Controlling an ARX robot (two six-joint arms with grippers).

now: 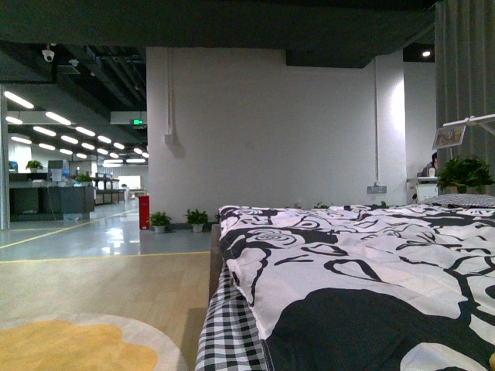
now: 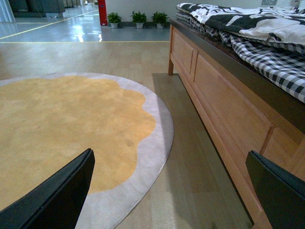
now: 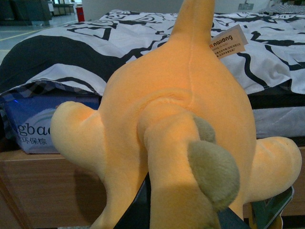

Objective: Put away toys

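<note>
Front view: a wooden-framed bed under a black-and-white floral duvet (image 1: 348, 263) fills the lower right, a round yellow rug with a pale scalloped border (image 1: 69, 348) the lower left, before a white wall (image 1: 271, 131) and an open, strip-lit hall; neither arm shows. Left wrist view: the left gripper (image 2: 169, 160) hangs over rug and plank floor beside the bed frame, its black fingers (image 2: 62, 195) wide apart and empty. Right wrist view: the plump orange-yellow plush animal (image 3: 181, 109) fills the frame, held up before the bed's edge, with the right gripper (image 3: 183, 217) apparently clamped on a stubby limb at bottom centre. No storage spot is visible; the carry probably calls for a firm hold and clearance from the overhanging duvet.
</note>
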